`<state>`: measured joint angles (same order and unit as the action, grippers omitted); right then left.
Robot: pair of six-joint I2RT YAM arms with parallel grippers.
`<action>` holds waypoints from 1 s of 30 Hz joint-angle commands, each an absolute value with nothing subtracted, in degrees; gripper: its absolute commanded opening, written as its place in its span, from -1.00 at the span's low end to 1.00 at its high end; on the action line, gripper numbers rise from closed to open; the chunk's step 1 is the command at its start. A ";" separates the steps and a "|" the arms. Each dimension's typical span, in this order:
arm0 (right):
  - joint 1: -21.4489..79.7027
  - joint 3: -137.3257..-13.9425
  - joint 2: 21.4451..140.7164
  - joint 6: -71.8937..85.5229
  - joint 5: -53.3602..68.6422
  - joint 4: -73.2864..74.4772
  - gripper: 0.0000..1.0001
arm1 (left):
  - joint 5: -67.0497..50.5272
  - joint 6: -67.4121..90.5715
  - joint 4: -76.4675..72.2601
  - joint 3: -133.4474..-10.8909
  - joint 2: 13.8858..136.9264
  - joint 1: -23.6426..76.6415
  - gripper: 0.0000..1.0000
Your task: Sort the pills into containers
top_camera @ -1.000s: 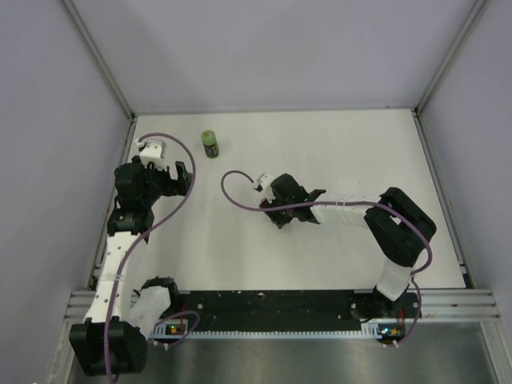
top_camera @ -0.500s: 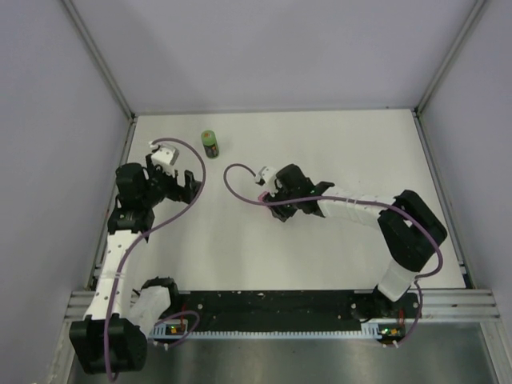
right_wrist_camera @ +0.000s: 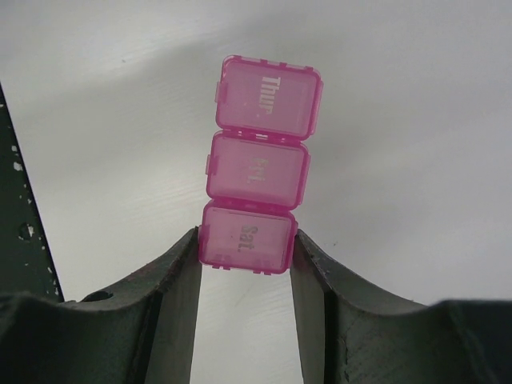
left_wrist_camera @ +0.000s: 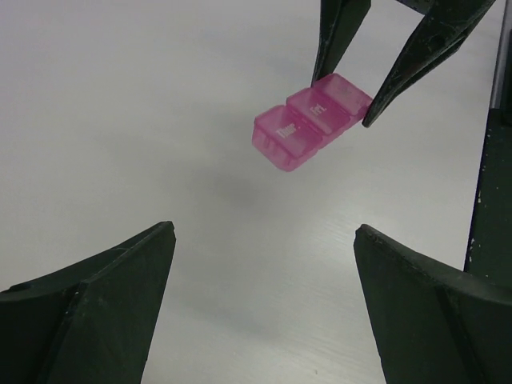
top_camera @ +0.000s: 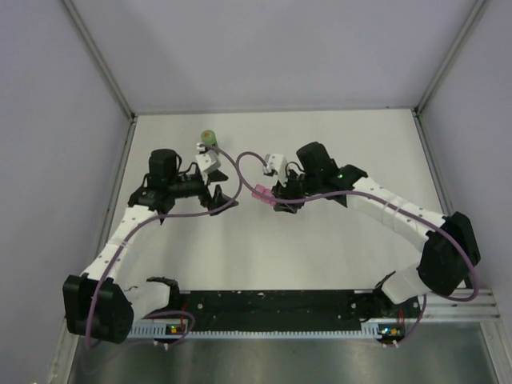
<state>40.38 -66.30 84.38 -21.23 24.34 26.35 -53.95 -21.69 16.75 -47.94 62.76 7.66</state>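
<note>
Right gripper (right_wrist_camera: 246,240): clamped on one three-compartment pink pill box (right_wrist_camera: 260,168) | left gripper (left_wrist_camera: 264,234): wide

Probably a lab test cell — white table (top_camera: 336,144), plain walls (top_camera: 280,48), aluminium framing (top_camera: 97,56).
</note>
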 commanded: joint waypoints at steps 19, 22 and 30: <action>40.60 -72.86 79.72 -25.40 34.63 36.74 -0.83 | -63.98 -26.37 3.08 -54.84 76.20 21.18 0.83; 40.61 -72.95 79.54 -25.23 34.63 36.74 -0.84 | -64.42 -26.19 2.90 -54.93 76.55 21.44 0.78; 40.61 -73.21 79.28 -25.57 34.19 36.74 -0.87 | -66.18 -26.10 2.99 -52.82 75.94 21.71 0.69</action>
